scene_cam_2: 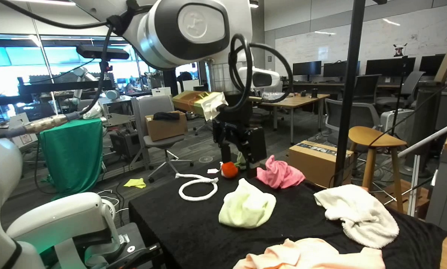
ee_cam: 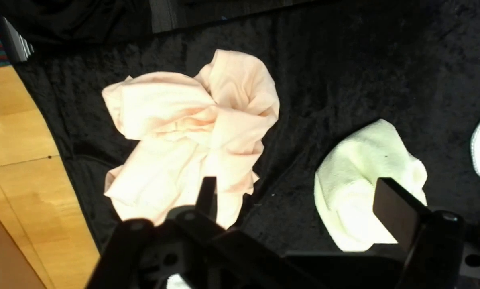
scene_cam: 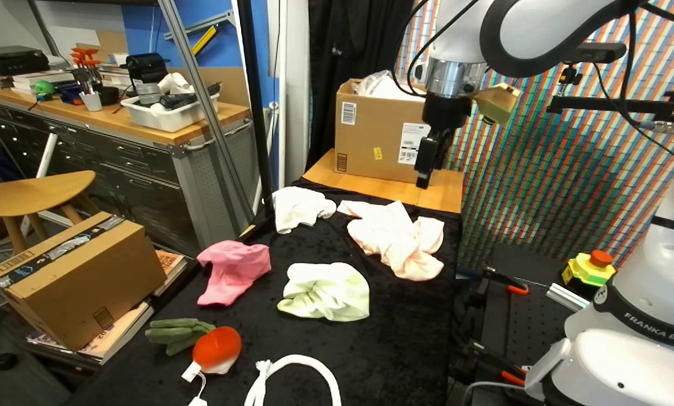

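Observation:
My gripper [ee_cam: 296, 182] hangs above the black-covered table with its jaws wide apart and nothing between them. In the wrist view a crumpled peach cloth [ee_cam: 184, 120] lies below one finger, and a pale green cloth [ee_cam: 368, 160] lies below the other. Both exterior views show the gripper [scene_cam: 430, 175] [scene_cam_2: 239, 162] raised off the cloths, touching none. A pink cloth [scene_cam: 235, 268] and a white cloth [scene_cam: 300, 206] also lie on the table. Near one end are a red-orange soft object [scene_cam: 218, 347] with a tag, green stalk-like pieces [scene_cam: 173, 332] and a white rope loop [scene_cam_2: 182, 188].
A large cardboard box [scene_cam: 379, 135] stands on the bare wooden end of the table [scene_cam: 326, 169]. A black post [scene_cam_2: 350, 93] rises at the table's edge. Beyond that edge sit another box [scene_cam: 78, 276] and a wooden stool [scene_cam_2: 375, 136]. A red emergency button [scene_cam: 601, 259] is near the arm's base.

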{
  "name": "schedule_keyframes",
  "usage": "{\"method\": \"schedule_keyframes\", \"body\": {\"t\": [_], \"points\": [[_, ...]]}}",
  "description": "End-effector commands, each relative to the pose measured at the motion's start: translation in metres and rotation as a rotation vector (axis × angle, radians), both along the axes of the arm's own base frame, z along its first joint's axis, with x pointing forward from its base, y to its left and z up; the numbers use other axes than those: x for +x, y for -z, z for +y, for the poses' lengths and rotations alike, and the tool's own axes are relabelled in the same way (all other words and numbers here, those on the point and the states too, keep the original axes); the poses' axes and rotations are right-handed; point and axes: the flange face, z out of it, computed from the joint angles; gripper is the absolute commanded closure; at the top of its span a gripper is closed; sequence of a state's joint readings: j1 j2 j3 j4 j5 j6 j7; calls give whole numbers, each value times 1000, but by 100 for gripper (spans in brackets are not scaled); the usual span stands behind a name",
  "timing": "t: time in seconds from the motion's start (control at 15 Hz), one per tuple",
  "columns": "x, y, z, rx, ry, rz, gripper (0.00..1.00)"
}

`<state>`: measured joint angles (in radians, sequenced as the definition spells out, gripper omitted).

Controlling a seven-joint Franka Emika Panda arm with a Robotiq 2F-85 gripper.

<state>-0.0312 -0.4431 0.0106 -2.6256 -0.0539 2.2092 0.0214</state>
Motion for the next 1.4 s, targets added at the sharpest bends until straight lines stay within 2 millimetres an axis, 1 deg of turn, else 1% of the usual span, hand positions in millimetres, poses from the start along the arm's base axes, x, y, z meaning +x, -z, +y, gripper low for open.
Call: {"method": "schedule_keyframes", "body": {"t": [0.0, 0.27, 0.47, 1.0, 1.2, 1.27, 1.33], "points": [[20, 23, 38, 11, -42, -21, 0], [37, 45, 80, 19, -72, -56, 0], [49, 56, 109, 29, -94, -74, 0], [93, 83, 205, 58, -168, -17, 0], [115, 105, 240, 90, -157, -4, 0], [118, 107, 248, 96, -159, 5, 0], [124, 118, 257, 96, -161, 17, 0]]}}
